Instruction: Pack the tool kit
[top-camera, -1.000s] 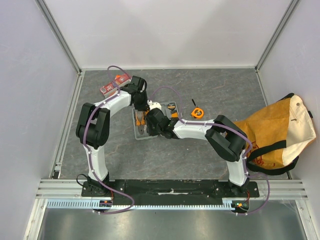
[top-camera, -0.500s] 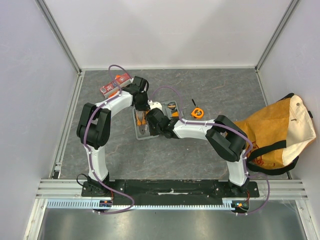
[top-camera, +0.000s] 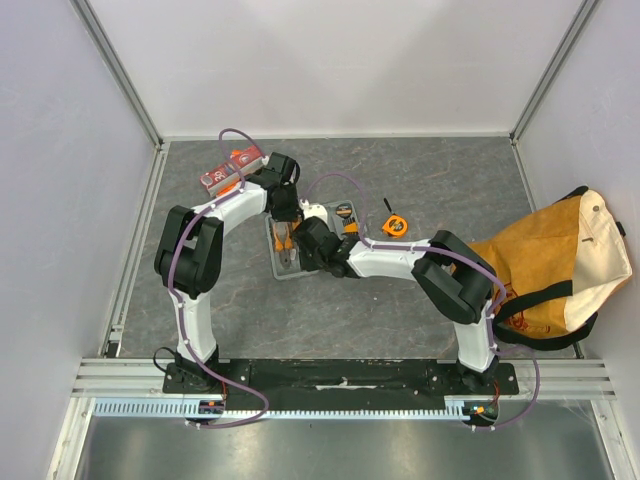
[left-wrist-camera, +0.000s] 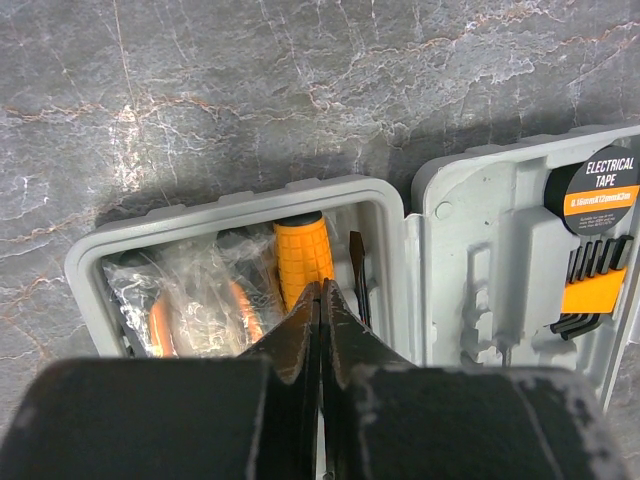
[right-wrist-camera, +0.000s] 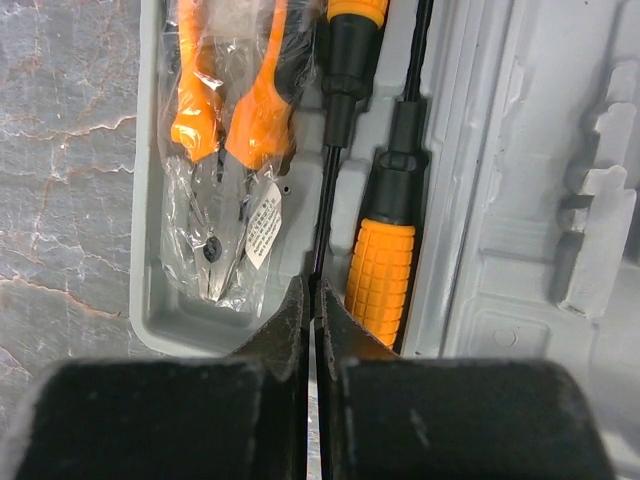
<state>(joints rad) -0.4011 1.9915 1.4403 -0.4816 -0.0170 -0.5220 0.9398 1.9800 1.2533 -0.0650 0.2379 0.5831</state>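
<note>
Case (top-camera: 284, 268): lies open on the bench (top-camera: 420, 300), mid-bench, under both hands. The lid (left-wrist-camera: 480, 230) is flat beside the tray, joined at the hinge.

Tray contents: bagged pliers (right-wrist-camera: 225, 130), two long screwdrivers lying side by side.

Lid contents: tape roll (left-wrist-camera: 598, 190) and hex keys (left-wrist-camera: 590, 290), both seated.

Left hand (left-wrist-camera: 320, 292): fingers pressed together, holding nothing. The tips sit over an orange handle (left-wrist-camera: 303, 255) at the tray's far end. You cannot tell whether they touch it.

Right hand (right-wrist-camera: 310, 288): fingers pressed together as well. The tips are right at the end of one screwdriver's shaft. You cannot tell whether they nip it or only rest on it.

Change: a second ago both hands stood part open; both have since closed fully. The arms have barely moved and remain over the tray.

Meaning: nothing looks lifted, so read this as closed fingers made ready to press the tools down into their slots, not as a pick.

Outstanding: the tape measure (top-camera: 396, 225) is on the bench just right of the case, and the lid is not yet shut. Packing looks well along but unfinished.

Not for packing: packets (top-camera: 228, 170) at the far left, bag (top-camera: 555, 260) at the right edge.
</note>
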